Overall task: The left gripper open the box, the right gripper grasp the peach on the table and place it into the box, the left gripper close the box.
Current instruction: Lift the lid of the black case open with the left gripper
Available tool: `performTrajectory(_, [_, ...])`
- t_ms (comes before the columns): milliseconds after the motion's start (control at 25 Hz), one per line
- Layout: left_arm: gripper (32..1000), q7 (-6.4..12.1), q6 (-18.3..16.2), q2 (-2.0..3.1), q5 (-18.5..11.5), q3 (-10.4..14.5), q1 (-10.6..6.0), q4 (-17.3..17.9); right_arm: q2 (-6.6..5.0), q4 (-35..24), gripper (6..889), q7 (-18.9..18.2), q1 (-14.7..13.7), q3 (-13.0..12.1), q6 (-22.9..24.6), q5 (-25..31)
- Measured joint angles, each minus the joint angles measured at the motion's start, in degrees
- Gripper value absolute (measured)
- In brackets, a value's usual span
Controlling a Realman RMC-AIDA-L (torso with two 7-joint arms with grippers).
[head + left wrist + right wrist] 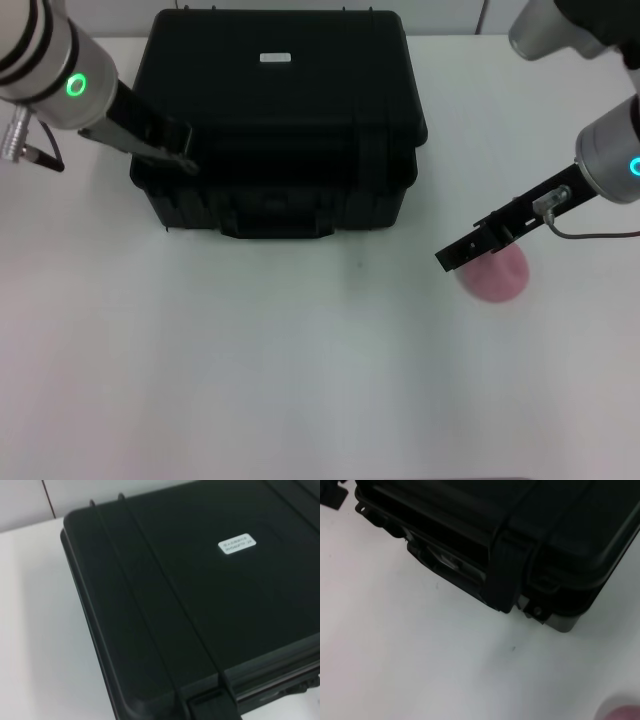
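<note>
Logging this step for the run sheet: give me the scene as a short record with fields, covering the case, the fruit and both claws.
box: large black hard-plastic case with ribbed lid, lid down, small white label on top
peach: small round pale-pink fruit on the white table, to the robot's right of the box, apart from it
left claw: slim black claw on the green-ringed arm, at the box's front left corner
right claw: slim black claw on the blue-ringed arm, above the table near the peach
peach in box: not yet
</note>
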Motion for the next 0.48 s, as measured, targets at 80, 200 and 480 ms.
performTrajectory(80, [404,0.48,-0.6,0.02,0.0,-0.8,-0.32,0.7,0.0,0.5,804,0.0,0.2,0.0,0.0,0.0])
performTrajectory(200, [404,1.2,-1.3,0.01,0.0,-1.7,-0.78,1.4,0.0,1.0,804,-0.1,0.7,-0.1,0.0,0.0])
performTrajectory(480, [403,2.62,-2.7,-0.04,0.1,-2.7,-2.55,1.5,0.0,2.0,802,-0.2,1.6,-0.3,0.0,0.0])
